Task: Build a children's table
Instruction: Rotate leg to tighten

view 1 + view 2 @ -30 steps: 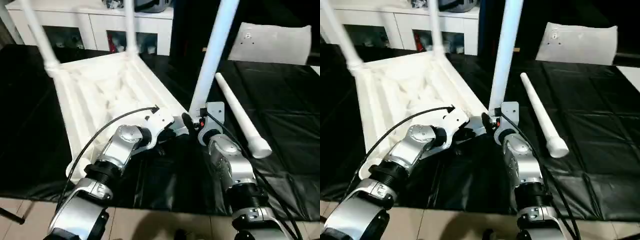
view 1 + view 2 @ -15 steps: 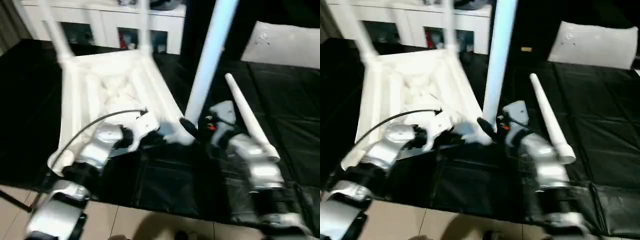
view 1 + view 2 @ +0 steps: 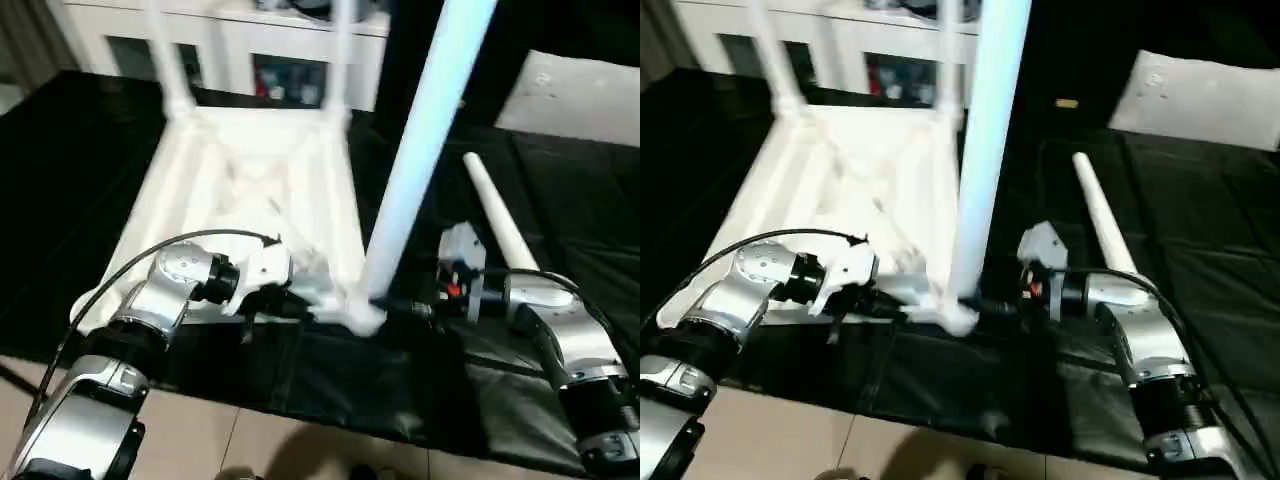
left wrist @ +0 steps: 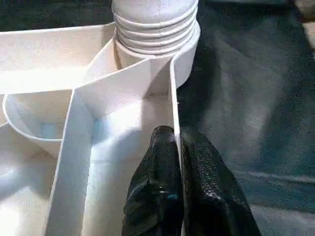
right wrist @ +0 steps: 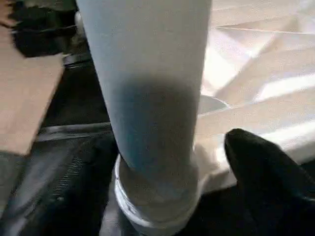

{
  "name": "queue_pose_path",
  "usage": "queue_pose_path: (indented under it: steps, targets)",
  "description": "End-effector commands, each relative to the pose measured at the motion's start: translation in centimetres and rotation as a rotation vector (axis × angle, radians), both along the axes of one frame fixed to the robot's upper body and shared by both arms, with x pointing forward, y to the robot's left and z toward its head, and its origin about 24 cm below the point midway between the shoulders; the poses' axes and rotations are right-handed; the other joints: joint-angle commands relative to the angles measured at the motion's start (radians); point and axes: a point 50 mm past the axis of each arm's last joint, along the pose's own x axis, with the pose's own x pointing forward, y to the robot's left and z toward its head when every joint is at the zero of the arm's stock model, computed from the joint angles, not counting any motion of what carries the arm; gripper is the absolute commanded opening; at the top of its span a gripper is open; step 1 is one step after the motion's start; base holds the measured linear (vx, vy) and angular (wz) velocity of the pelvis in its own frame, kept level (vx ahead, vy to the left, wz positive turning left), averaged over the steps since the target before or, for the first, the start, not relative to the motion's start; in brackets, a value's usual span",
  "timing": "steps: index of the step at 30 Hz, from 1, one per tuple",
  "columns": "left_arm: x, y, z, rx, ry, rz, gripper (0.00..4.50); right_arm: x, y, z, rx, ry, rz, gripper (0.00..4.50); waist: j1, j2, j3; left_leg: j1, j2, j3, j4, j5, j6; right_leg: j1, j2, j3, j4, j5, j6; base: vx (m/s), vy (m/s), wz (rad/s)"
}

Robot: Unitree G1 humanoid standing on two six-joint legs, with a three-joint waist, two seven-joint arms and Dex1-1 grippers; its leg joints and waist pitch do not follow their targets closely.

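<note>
Children's table (image 3: 250, 190): third leg (image 3: 420, 150) being seated in near corner socket (image 4: 157, 44).
Left gripper (image 4: 172, 147) is pinched on the rim; right gripper (image 5: 206, 162) straddles the leg base, grip unclear; further tightening is probably needed.

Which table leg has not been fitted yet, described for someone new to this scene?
Start at the upside-down white tabletop on the black cloth, with legs standing up from its corner sockets. Just beyond its right edge, past the tall near leg, one loose leg lies flat on the cloth. It alone is lying down and touches no socket.
</note>
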Motion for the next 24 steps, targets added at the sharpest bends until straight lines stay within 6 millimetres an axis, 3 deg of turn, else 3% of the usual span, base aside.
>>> queue_pose_path:
  steps: [1, 6, 10, 17, 23, 24]
  targets:
    - [-0.5, -1.1, -0.1, 0.049, 0.016, -0.136, 0.00, 0.2, 0.0, 0.2, -0.021, 0.014, 0.058, 3.45, -0.001, -0.014, -0.075, -0.013, 0.057, -0.003, -0.065, -0.048, 0.102, 0.075, -0.078, 0.069, -0.072, -0.401, -0.070, 0.000, 0.000, 0.00]
    - [-0.4, -1.3, 0.0, 0.048, 0.019, -0.158, 0.00, 0.2, 0.6, 0.2, -0.014, 0.032, 0.105, 2.86, 0.009, -0.015, -0.076, -0.012, 0.059, -0.004, -0.066, -0.038, 0.093, 0.075, -0.080, 0.070, -0.070, -0.380, -0.070, 0.000, 0.000, 0.00]
    - [-0.4, -1.3, 0.0, 0.052, 0.020, -0.168, 0.00, 0.2, 0.9, 0.2, -0.007, 0.045, 0.135, 2.72, 0.011, -0.016, -0.077, -0.016, 0.056, -0.004, -0.065, -0.029, 0.091, 0.078, -0.080, 0.070, -0.068, -0.374, -0.066, 0.000, 0.000, 0.00]
    - [-0.4, -1.1, -0.1, 0.063, 0.025, -0.174, 0.00, 0.0, 1.1, 0.1, 0.003, 0.067, 0.161, 2.07, 0.012, -0.016, -0.074, -0.015, 0.056, -0.003, -0.066, -0.035, 0.087, 0.077, -0.078, 0.069, -0.071, -0.386, -0.060, 0.000, 0.000, 0.00]
    - [0.0, -1.2, -0.1, 0.049, 0.005, -0.110, 0.00, -0.6, 1.4, -0.2, 0.027, 0.093, 0.162, 1.99, 0.013, -0.015, -0.074, -0.014, 0.055, -0.004, -0.066, -0.040, 0.081, 0.078, -0.078, 0.068, -0.074, -0.399, -0.048, 0.000, 0.000, 0.00]
    - [0.3, -1.4, -0.1, 0.036, -0.003, -0.068, 0.00, -0.8, 1.5, -0.4, 0.038, 0.098, 0.146, 1.99, 0.014, -0.011, -0.073, -0.013, 0.055, -0.004, -0.067, -0.043, 0.080, 0.077, -0.078, 0.068, -0.074, -0.400, -0.050, 0.000, 0.000, 0.00]
